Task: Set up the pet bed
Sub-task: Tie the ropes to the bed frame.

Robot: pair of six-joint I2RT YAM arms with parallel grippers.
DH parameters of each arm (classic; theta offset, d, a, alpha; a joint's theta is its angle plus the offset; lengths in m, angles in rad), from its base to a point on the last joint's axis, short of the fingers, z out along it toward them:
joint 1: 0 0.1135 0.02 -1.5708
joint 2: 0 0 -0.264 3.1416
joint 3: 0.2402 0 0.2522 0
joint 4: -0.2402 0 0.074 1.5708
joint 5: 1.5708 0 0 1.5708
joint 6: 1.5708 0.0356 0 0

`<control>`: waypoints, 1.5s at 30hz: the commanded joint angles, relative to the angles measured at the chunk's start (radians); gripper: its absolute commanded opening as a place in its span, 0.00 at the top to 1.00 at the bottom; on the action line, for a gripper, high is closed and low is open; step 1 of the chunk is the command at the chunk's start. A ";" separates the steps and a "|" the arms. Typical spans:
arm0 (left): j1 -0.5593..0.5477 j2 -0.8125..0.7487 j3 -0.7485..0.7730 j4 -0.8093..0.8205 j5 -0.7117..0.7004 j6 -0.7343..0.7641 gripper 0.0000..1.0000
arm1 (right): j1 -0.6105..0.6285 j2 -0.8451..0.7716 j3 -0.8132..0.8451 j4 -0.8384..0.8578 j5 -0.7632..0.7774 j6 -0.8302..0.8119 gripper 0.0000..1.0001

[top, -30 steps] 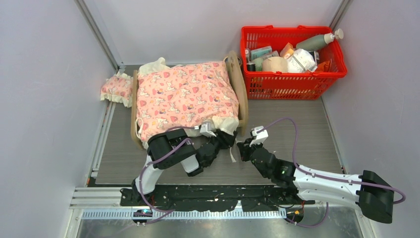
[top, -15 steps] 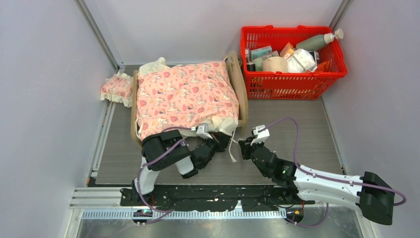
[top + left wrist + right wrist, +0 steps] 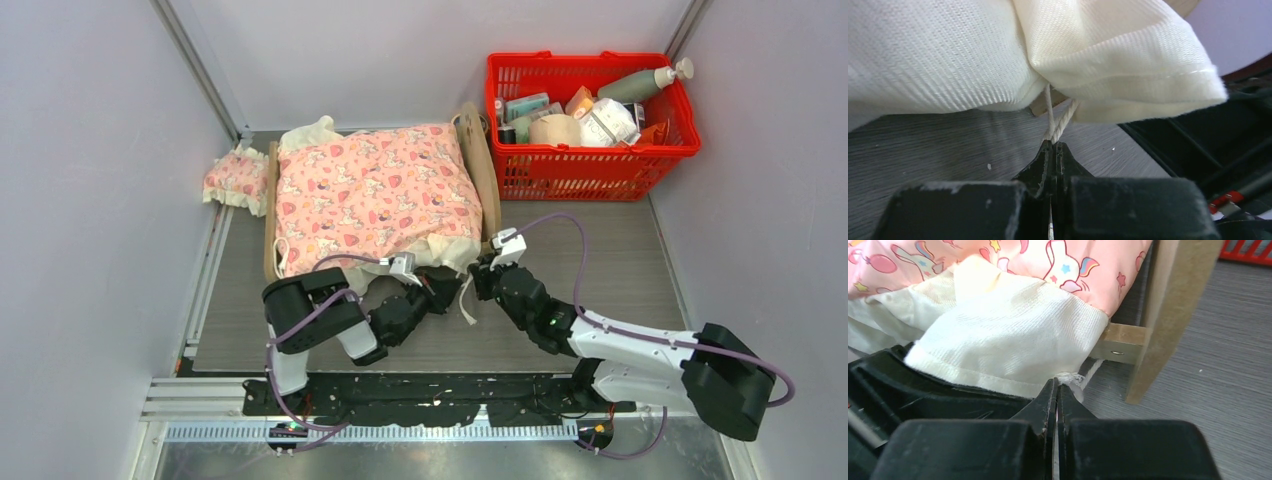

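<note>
Left gripper (image 3: 1052, 145) pinches a white cord (image 3: 1058, 125) under the blanket (image 3: 375, 195) at the near right corner of the pet bed (image 3: 487, 180); right gripper (image 3: 1057, 385), jaws pressed together, alongside

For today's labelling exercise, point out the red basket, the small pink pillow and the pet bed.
red basket (image 3: 590, 172): top external view, front mesh wall.
small pink pillow (image 3: 237, 178): top external view, patterned middle.
pet bed (image 3: 486, 175): top external view, wooden side rail.

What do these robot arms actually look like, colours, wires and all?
Both the left arm and right arm mix chunky black joint housings with smooth white links. A lilac cable loops loosely along each. Each wrist carries a small white box, and the left gripper and right gripper have matte black fingers tapering to thin tips.
</note>
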 commanded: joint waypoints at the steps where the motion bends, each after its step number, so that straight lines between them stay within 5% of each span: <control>1: -0.010 -0.052 -0.020 0.024 0.014 0.049 1.00 | -0.022 0.064 0.038 0.118 -0.099 -0.010 0.95; 10: -0.010 -0.097 -0.033 0.024 0.032 0.120 1.00 | -0.023 0.139 0.038 0.140 -0.087 0.080 0.95; 28: -0.028 -0.125 -0.055 0.025 0.163 0.339 1.00 | -0.122 0.300 -0.005 0.362 -0.425 0.081 0.95; 34: -0.027 -0.137 -0.088 0.025 0.170 0.391 0.65 | -0.132 0.339 0.010 0.335 -0.501 0.065 0.95; 45: 0.028 -0.263 -0.247 -0.044 0.078 0.264 0.56 | -0.158 0.382 0.011 0.365 -0.522 0.063 0.95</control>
